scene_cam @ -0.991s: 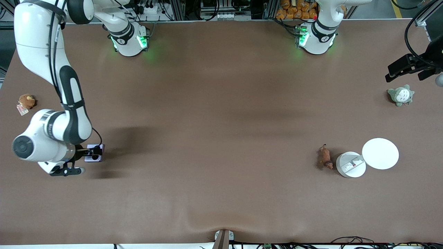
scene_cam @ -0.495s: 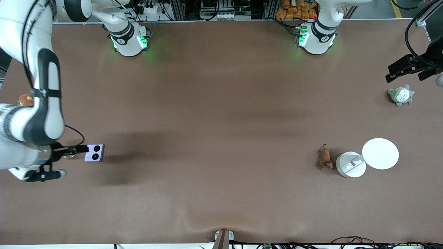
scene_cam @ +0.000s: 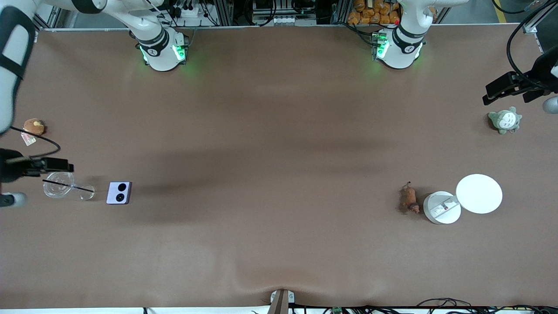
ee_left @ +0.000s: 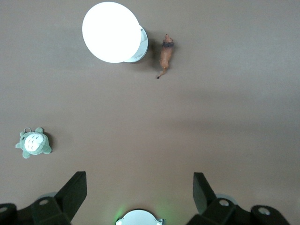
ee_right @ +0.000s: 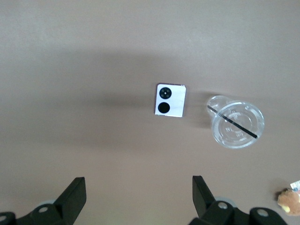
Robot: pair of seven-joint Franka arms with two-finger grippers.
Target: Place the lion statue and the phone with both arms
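A brown, matte table (scene_cam: 279,174) spreads wide under two white robot arms. The phone (scene_cam: 119,192) — a small, nearly square, pale lilac slab with two black camera circles — lies flat toward the right arm's end of the table, just beside a clear plastic cup (scene_cam: 59,185) lying on its side with a thin black straw across it. The right gripper (scene_cam: 48,165) hangs at that table edge over the cup; only a dark piece of it shows from the front, while the right wrist view shows its fingers (ee_right: 75,197) spread wide with nothing between them, high above the phone (ee_right: 170,100) and cup (ee_right: 236,123). A round brown plush toy (scene_cam: 33,126) with a tag sits farther from the front camera than the cup. Toward the left arm's end, the lion statue (scene_cam: 409,198) — tiny, slender, orange-brown — lies just beside a small white round container (scene_cam: 441,208), which a larger flat white disc (scene_cam: 478,193) overlaps. The left gripper (scene_cam: 508,85) waits over the table edge near a grey-green plush (scene_cam: 504,120); the left wrist view shows its fingers (ee_left: 77,192) wide apart and empty, and the lion's thin tail (ee_left: 161,74), which the front view also shows.
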